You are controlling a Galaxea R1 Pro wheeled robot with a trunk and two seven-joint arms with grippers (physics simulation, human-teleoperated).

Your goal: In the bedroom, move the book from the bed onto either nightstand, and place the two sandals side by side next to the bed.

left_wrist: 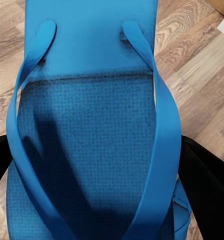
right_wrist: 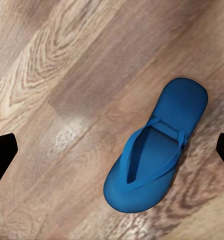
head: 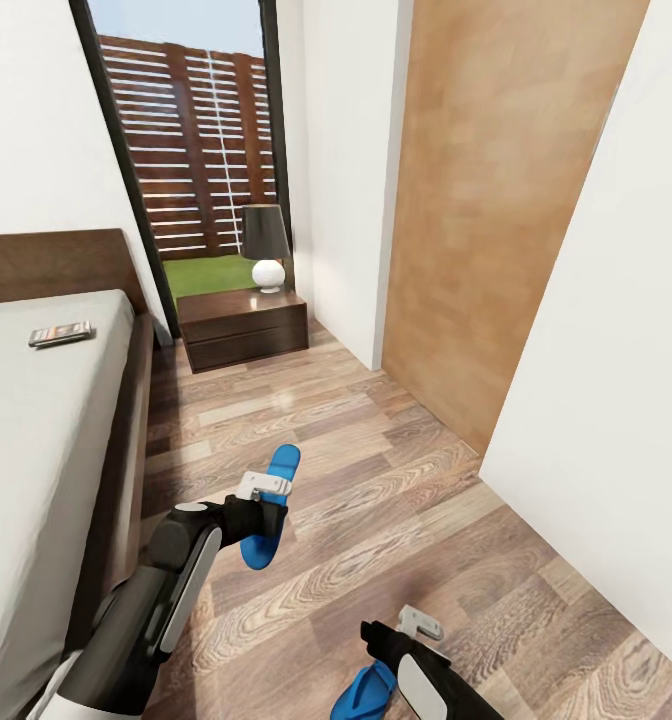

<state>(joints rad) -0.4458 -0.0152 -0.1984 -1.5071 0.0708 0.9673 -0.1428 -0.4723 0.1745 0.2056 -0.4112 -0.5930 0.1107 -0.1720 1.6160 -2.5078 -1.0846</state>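
Beside the bed (head: 36,430), my left gripper (head: 264,520) is shut on a bright blue sandal (head: 283,464) and holds it across its width well above the wood floor. In the left wrist view this sandal (left_wrist: 92,125) lies strap-up between the black fingers (left_wrist: 209,185). The second sandal (head: 366,692) lies flat on the floor under my right gripper (head: 384,642). That gripper (right_wrist: 112,150) is open above the sandal (right_wrist: 157,150), not touching it. The book (head: 61,333) lies on the grey mattress near the headboard. A dark nightstand (head: 241,335) stands beside the bed's head.
A lamp (head: 265,245) with a dark shade stands on the nightstand, in front of a tall window (head: 191,140). A white wall and a wood panel (head: 486,200) bound the right side. Open floor (head: 376,470) runs between the bed and that wall.
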